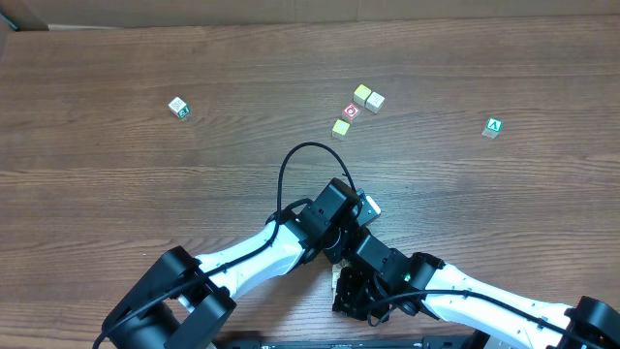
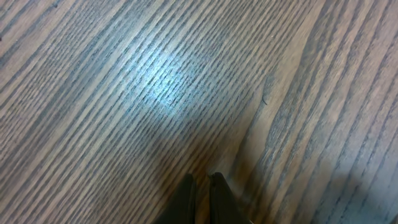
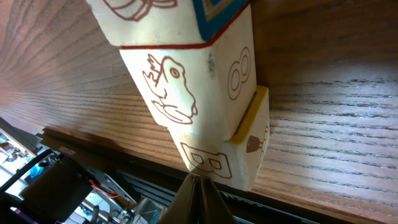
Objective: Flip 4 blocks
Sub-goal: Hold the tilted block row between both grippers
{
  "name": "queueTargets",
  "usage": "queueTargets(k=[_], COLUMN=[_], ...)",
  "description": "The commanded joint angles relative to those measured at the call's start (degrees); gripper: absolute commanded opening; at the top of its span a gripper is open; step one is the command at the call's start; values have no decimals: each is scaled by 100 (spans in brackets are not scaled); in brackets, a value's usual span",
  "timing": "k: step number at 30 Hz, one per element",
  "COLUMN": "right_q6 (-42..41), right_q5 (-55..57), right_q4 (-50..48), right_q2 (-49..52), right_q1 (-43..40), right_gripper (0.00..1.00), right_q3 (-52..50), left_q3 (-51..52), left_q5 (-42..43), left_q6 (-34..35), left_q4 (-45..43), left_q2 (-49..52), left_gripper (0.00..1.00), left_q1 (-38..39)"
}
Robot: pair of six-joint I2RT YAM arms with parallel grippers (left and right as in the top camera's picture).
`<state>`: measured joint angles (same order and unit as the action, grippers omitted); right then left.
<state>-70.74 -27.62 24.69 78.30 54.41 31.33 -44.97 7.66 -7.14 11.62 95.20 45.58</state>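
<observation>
My right claw (image 3: pixel 199 191) is pinched shut with nothing between its tips, which meet in a dark point at the bottom of my right wrist view. Just past those tips sit the blocks (image 3: pixel 186 87), pressed together in a tight bunch at the near edge of the table (image 3: pixel 336 93). They fill so much of the view that I cannot count them. One cream cube shows a red line drawing of a duck on one face and a figure 8 on the face beside it. The yellow-faced block (image 3: pixel 245 134) touches it on the side nearer my tips, with small brown drawings on its cream sides. On the far side of the duck there is another cream face with a red drawing, next to a blue-framed face.

My left claw (image 2: pixel 202 190) is closed too, holding nothing, with only a hairline gap between its dark tips. It hangs low over bare wood grain.

From overhead, both my arms crowd together at the near middle of the table. Well apart from them on the far side are the green "A" cube (image 1: pixel 493 127) to the right, the red-faced cube (image 1: pixel 351 111) with its pale neighbours in the middle, and a green-edged cube (image 1: pixel 177 107) to the left.
</observation>
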Motion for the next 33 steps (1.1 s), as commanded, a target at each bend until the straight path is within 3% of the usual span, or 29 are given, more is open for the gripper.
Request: queueTargets(k=[1,33], right_q6=[50,70], right_q5=[195,181], right_q4=[-39,-39], right_q2=[24,24], right_q1=[-4,-4], right_gripper=[4,4], right_q3=[105,105], left_q3=[85,85], left_q5=[-87,-341], left_q6=[122,155], left_q4=[-39,-251], left_q2=[107,107], left_gripper=[4,4], left_q1=[57,57])
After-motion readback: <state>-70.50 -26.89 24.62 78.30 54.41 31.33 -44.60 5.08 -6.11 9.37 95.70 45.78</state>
